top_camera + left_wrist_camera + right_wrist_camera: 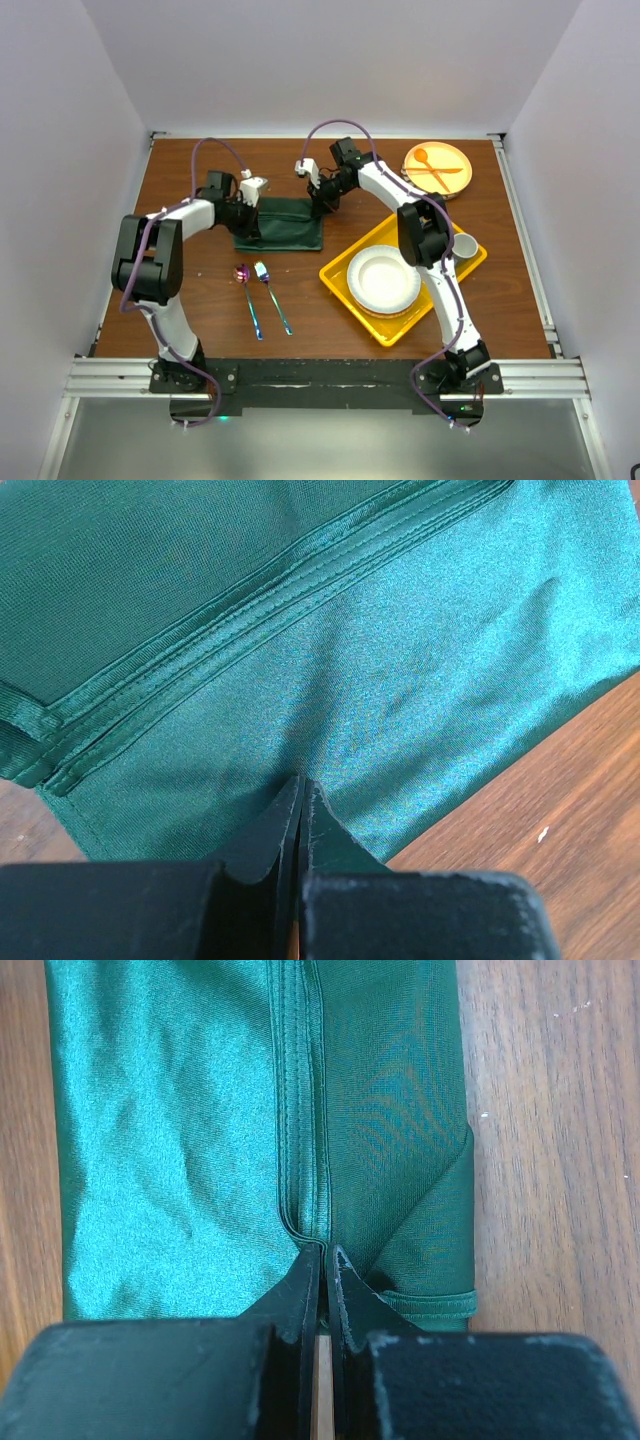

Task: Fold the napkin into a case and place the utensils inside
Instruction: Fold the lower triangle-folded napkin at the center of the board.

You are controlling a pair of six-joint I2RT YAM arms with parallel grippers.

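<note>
The napkin (285, 225) lies folded into a flat dark green rectangle on the wooden table (320, 330), a little left of centre and in the upper half of the top view. The left gripper (246, 215) sits at the cloth's left edge and the right gripper (322, 200) at its upper right corner.

In the left wrist view the claw is pressed together, its tips resting on the plain cloth just inside the near edge, with stitched hems running diagonally above. In the right wrist view the claw is likewise pressed together, its tips against the hemmed seam down the middle of the fold. A small corner flap is turned over at the lower right. Whether either claw has cloth caught between its tips cannot be told.

The iridescent spoon (250, 305) and fork (275, 302) lie side by side just below the napkin, apart from it. To the right, a yellow tray (345, 252) holds a white plate (383, 280) and a cup (465, 244).
</note>
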